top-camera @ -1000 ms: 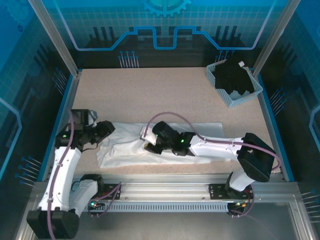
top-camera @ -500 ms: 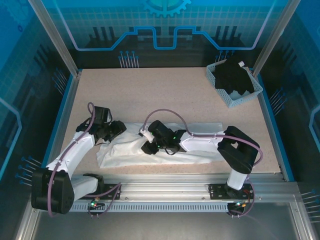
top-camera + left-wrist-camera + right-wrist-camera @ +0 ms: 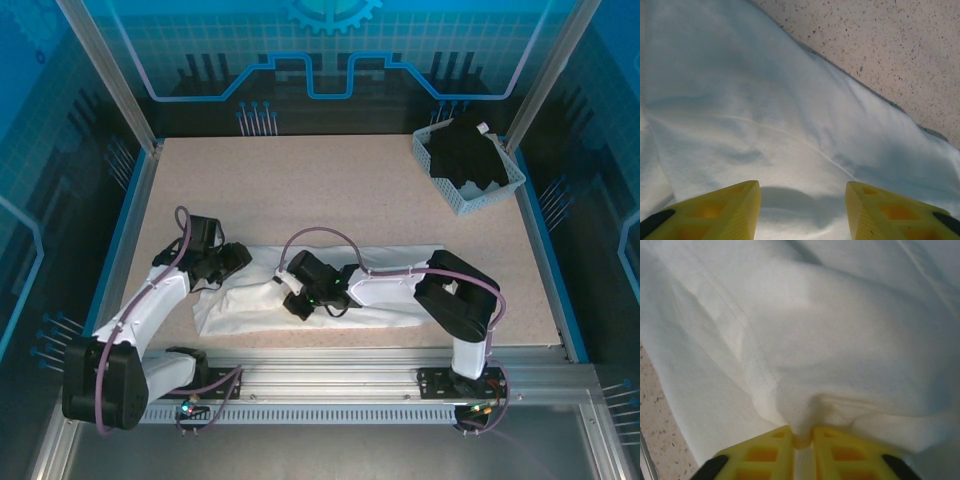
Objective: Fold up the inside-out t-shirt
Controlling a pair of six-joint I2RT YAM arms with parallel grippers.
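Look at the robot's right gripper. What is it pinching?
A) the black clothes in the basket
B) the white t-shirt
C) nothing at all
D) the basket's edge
B: in the right wrist view, the right gripper is shut on a bunched-up fold of the white t-shirt.

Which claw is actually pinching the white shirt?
The right gripper: it is shut on a fold of the t-shirt. The left gripper stands open over it.
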